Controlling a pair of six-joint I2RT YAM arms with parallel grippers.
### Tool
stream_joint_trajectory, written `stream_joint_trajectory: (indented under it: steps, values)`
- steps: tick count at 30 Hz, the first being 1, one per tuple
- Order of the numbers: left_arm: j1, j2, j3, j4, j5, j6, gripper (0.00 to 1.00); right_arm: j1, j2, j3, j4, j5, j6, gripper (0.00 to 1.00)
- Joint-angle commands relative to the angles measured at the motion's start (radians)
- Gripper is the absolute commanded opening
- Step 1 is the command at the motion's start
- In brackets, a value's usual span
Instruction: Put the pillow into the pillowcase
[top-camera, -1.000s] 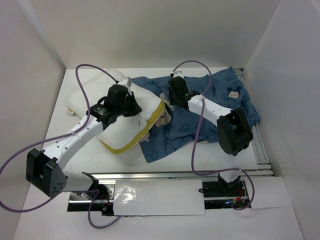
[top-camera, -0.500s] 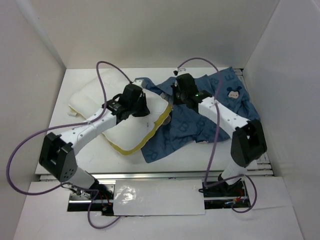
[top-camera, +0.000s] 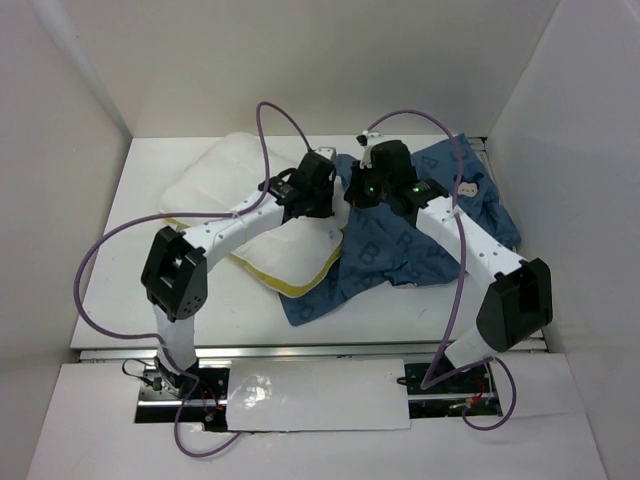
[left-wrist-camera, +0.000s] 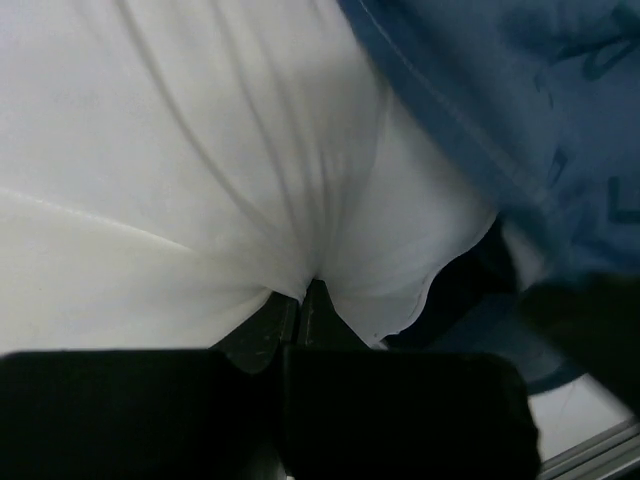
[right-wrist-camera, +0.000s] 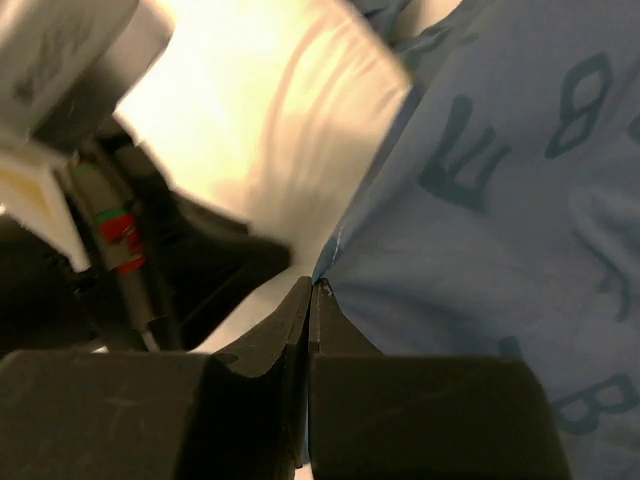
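Worktop (top-camera: 115, 265), white, carries the large dark blue printed fabric pillowcase (top-camera: 385, 260). The plump white quilted pillow (top-camera: 225, 180) with yellow piping lies left of it, corner overlapping. Both likely soft and light, so pinch edges. Left end effector (left-wrist-camera: 303, 293) clamps pillow fabric, right end effector (right-wrist-camera: 312, 283) the pillowcase's hem.

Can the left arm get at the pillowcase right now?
Probably not yet: the left gripper is shut on the pillow. The pillowcase lies right beside it, nothing between, so releasing should do.
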Motion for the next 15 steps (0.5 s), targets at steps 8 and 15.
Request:
stream_joint_trajectory:
  steps: [8,15]
  values:
    - [0.004,0.148,0.283,0.143,-0.118,-0.219,0.00,-0.015,-0.068,-0.041,-0.058,-0.253,0.029,0.00]
    - [-0.008,0.087,0.031,0.347,-0.172,-0.288,0.52,-0.060,-0.025,-0.059,-0.058,-0.214,0.061,0.00]
